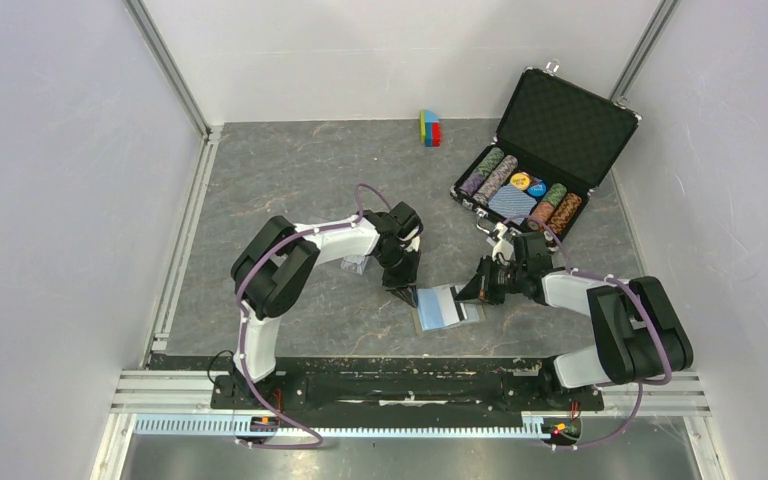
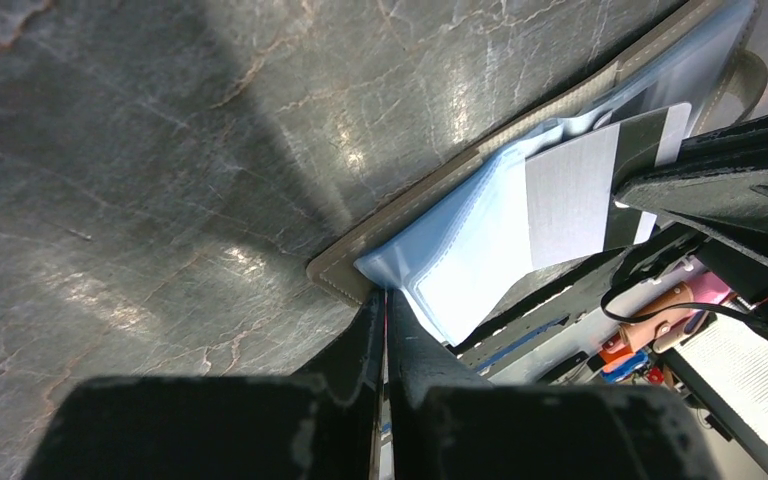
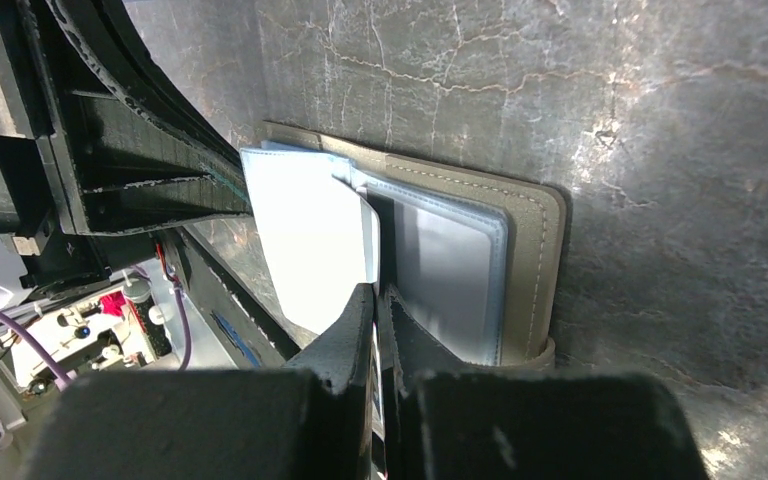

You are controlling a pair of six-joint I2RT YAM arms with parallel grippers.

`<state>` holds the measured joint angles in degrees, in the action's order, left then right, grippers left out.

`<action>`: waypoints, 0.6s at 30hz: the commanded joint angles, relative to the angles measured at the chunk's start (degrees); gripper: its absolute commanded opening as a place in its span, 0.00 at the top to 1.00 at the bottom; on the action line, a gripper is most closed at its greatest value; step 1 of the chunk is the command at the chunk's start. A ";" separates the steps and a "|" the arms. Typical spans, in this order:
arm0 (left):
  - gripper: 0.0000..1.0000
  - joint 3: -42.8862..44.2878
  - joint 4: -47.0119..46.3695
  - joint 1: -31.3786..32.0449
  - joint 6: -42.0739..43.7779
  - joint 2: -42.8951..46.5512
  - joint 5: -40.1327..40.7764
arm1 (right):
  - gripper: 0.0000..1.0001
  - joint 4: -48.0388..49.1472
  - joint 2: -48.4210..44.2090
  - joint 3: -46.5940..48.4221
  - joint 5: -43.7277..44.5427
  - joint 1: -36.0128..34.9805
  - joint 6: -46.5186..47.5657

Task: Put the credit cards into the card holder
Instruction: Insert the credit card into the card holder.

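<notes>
The card holder lies open on the table between both arms, taupe outside with light blue sleeves inside. My left gripper is shut on the corner of one blue sleeve and holds it up off the holder's edge. A credit card, pale with a dark stripe, sits partly inside that sleeve. My right gripper is shut on the card's near edge. From above, the left gripper is at the holder's left side and the right gripper at its right.
A black chip briefcase stands open at the back right with stacks of chips and a blue patterned deck. A small block of coloured bricks sits by the back wall. A clear plastic case lies under the left arm.
</notes>
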<state>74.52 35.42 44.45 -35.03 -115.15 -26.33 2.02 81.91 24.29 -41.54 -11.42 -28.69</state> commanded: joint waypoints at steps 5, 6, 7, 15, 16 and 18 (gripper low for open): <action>0.94 1.85 -2.75 0.29 -1.06 -3.12 0.18 | 1.00 0.16 1.74 -0.96 1.83 -1.03 0.88; 0.94 1.88 -2.72 0.34 -1.03 -3.08 0.18 | 1.00 1.69 1.64 -1.24 1.68 -1.14 0.27; 0.94 1.87 -2.72 0.37 -1.01 -3.27 0.08 | 1.00 2.93 1.50 -1.37 1.56 -1.17 -0.22; 0.94 2.27 -2.72 0.38 -1.06 -3.93 -0.33 | 1.00 10.51 4.02 -1.48 0.55 -3.33 -3.94; 0.94 2.32 -2.72 0.38 -1.10 -3.98 -0.45 | 1.00 10.63 4.27 -1.35 0.73 -3.82 -4.38; 0.94 2.57 -2.72 0.36 -1.24 -4.00 -0.50 | 1.00 11.58 4.49 -1.61 0.63 -4.60 -5.75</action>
<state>75.94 36.73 44.10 -35.03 -116.53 -27.83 10.33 84.99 23.51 -43.09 -14.13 -32.62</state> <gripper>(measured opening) 0.065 0.005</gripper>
